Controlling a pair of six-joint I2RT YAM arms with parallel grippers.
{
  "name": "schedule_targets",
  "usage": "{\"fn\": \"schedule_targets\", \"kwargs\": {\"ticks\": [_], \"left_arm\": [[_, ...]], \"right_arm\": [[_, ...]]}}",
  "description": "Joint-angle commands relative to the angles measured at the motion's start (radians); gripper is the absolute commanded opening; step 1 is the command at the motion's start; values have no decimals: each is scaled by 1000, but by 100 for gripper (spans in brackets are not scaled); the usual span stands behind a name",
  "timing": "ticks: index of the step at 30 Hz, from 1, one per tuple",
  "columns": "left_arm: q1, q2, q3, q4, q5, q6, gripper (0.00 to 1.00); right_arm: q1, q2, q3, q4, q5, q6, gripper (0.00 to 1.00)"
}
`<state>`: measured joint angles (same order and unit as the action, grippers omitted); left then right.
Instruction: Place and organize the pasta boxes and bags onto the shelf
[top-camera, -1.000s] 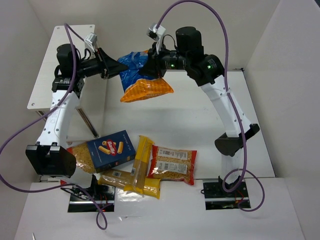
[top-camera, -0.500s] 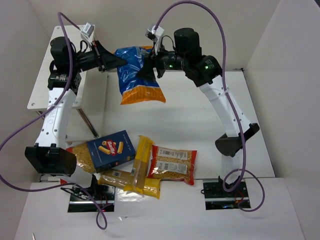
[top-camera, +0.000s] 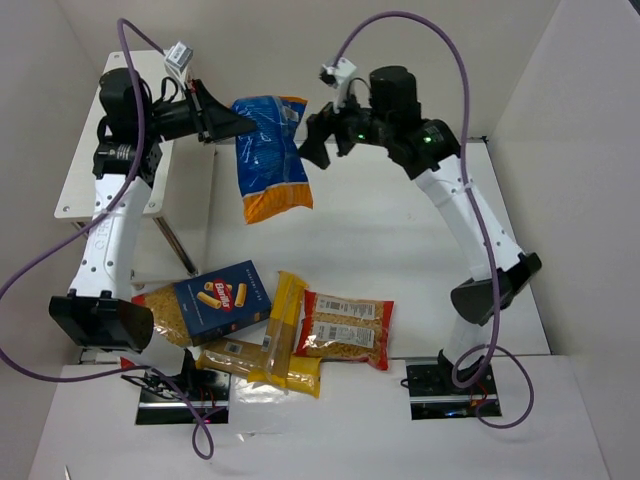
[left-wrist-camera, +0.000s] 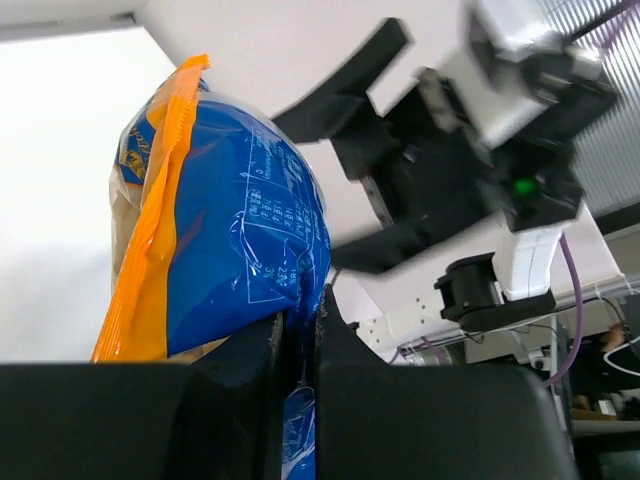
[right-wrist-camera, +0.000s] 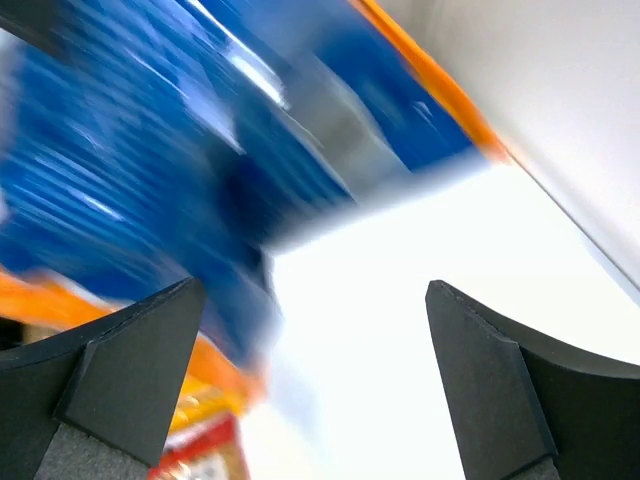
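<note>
A crinkly blue bag (top-camera: 268, 155) with an orange end hangs in the air, its top corner pinched in my left gripper (top-camera: 236, 122), which is shut on it. In the left wrist view the bag's (left-wrist-camera: 230, 250) film runs between the closed jaws of my left gripper (left-wrist-camera: 298, 335). My right gripper (top-camera: 314, 146) stands open just right of the bag, apart from it; its own view shows the bag (right-wrist-camera: 150, 180) blurred beyond wide-spread fingers (right-wrist-camera: 130, 360). The shelf (top-camera: 85, 170) stands at the far left. The blue pasta box (top-camera: 222, 298) lies on the table near the front.
Beside the box lie long yellow spaghetti packs (top-camera: 283, 325), a red-trimmed clear bag of pasta (top-camera: 345, 328) and another pasta bag (top-camera: 160, 312) partly under the box. White walls close in the table at the back and right.
My left gripper closed on the blue bag. My right gripper opened, let go of it and drew back to the right. The bag now hangs lengthwise from the left gripper.
</note>
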<state>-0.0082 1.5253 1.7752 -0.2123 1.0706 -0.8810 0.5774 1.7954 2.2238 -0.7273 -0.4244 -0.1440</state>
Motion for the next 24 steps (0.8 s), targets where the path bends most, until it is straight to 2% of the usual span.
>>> {"fn": "schedule_targets", "kwargs": {"ticks": [1,3,6,10,14,17,19,24], "left_arm": [[-4,-62,138,88,9,17,0],[-4,-71,190,44,-20,36,0],[32,-96,211,-21,-93,62,0],[106,-149,147,-59,-176,42,0],[154,-218,73,-71,-279,85,0],[175,-251,87,-129,-377,161,0],[175,-274,127,-206,-499,242,0],[175,-364,99,-242,-781,392,0]], "right_arm": [[-140,-138,-117,90,44,-29,100],[-235,-222,-281,117,44,-45,100],[-287,-338,-502,155,128,-97,100],[-355,-471,-737,175,167,-109,100],[-427,-571,-838,164,167,-109,100],[-464,-634,-898,164,167,-109,100],[-491,-671,-928,164,145,-109,100],[-524,-725,-984,155,122,-91,100]]}}
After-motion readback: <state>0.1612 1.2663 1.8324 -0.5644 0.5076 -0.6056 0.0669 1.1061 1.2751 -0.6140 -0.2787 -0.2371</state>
